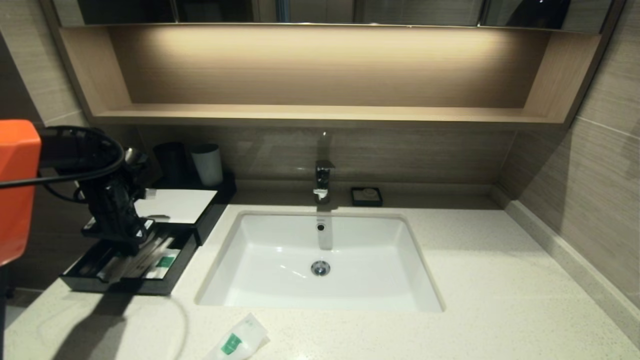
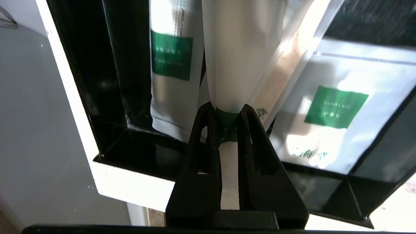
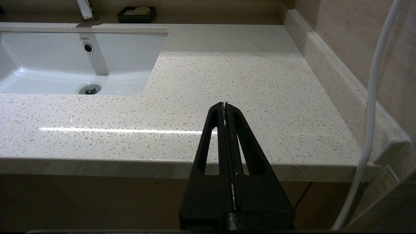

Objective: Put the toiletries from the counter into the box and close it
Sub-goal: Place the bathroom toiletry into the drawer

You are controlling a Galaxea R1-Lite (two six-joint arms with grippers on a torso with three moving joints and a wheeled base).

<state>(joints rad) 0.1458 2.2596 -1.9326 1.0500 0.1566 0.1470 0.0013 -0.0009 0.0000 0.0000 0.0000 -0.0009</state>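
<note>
The left gripper (image 2: 227, 112) hangs over the open drawer (image 1: 125, 285) of the box (image 1: 200, 220), its fingers (image 2: 203, 130) clenched on a slim sachet (image 2: 239, 58) at its green label. Three other sachets lie in the drawer; one label reads "VANITY KIT" (image 2: 336, 106). Another sachet (image 1: 240, 340) lies on the counter (image 1: 500, 280) before the sink (image 3: 123, 52), with a green label. The right gripper (image 3: 225, 105) is parked off the counter edge, fingers pressed together.

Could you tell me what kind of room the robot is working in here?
Most likely a hotel bathroom: a speckled stone vanity counter with an undermount sink and faucet, a small soap dish, and labelled toiletry sachets in a drawer box.
</note>
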